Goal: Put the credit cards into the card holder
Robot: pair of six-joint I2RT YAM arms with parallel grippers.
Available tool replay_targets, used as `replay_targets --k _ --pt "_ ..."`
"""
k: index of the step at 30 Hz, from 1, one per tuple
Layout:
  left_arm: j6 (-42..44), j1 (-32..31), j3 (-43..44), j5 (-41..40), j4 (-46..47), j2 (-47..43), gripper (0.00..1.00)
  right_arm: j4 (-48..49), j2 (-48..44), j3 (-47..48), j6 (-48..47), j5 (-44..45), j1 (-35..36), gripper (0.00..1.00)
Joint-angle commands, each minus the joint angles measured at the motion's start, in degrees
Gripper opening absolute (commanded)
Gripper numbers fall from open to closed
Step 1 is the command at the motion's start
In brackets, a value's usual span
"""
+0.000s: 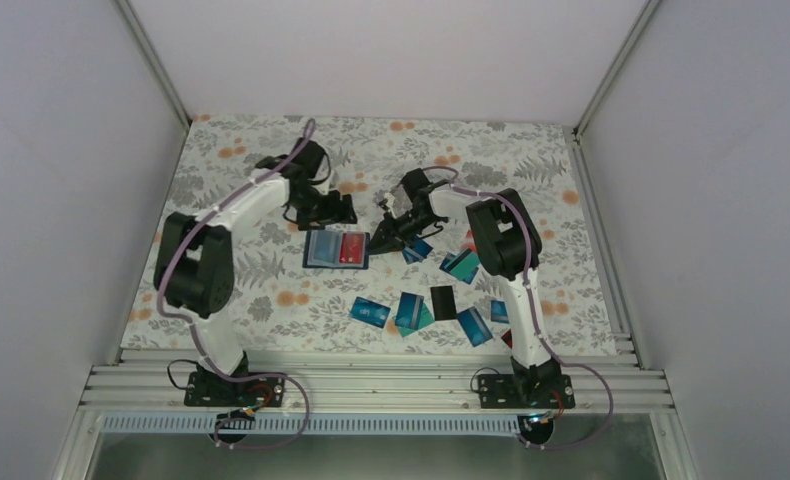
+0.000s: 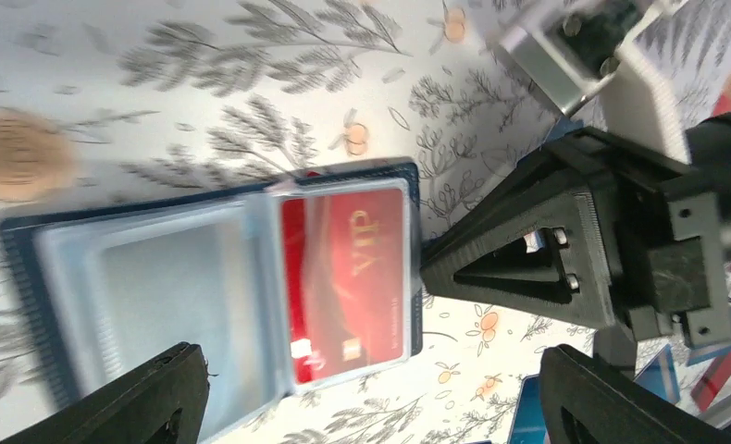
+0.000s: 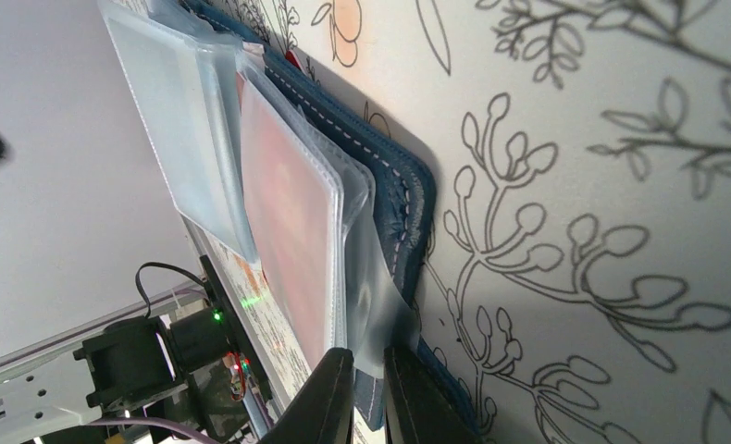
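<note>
The card holder [image 1: 337, 249] is lying open and flat in the middle of the table [image 1: 251, 180], between the two grippers. Its long axis is running left to right in the top view. Its clear sleeves [image 3: 195, 139] are facing up. A red card [image 2: 343, 277] is sitting in the right half, with its long axis crossing that of the holder. Gold letters "vip" are showing on it, turned sideways in the left wrist view; the smaller print is too blurred to read.

The right gripper [image 1: 379, 238] is clenching the right edge of the card holder, with a clear sleeve pinched between its fingers. The left gripper [image 1: 331, 210] is hanging over the far edge with its fingers spread wide and holding nothing.

The loose credit cards [image 1: 370, 312], mostly blue, and one black card [image 1: 443, 301] are lying scattered nearer the right arm's base.
</note>
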Motion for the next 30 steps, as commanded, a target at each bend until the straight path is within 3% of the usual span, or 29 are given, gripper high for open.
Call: replay_targets --k 1,12,17,23,30 --pt "4.7 4.57 -4.46 -0.77 0.42 -4.84 0.9 -0.41 4.23 -0.27 -0.26 9.31 0.62 0.1" --pt "6.69 11.39 -19.99 5.13 14.05 -3.36 0.92 -2.56 3.74 -0.1 -1.34 11.36 0.64 0.09" --pt "7.01 11.68 -21.95 5.95 15.95 -1.48 0.92 -3.45 3.61 0.14 -1.73 12.21 0.62 0.09" --pt "6.17 11.67 -24.51 13.66 19.98 -1.18 0.88 -4.03 3.67 0.59 -1.84 12.77 0.62 0.09" --pt "5.79 11.68 -21.37 15.85 18.26 -3.34 0.86 -3.76 3.79 0.6 -1.38 12.76 0.62 0.09"
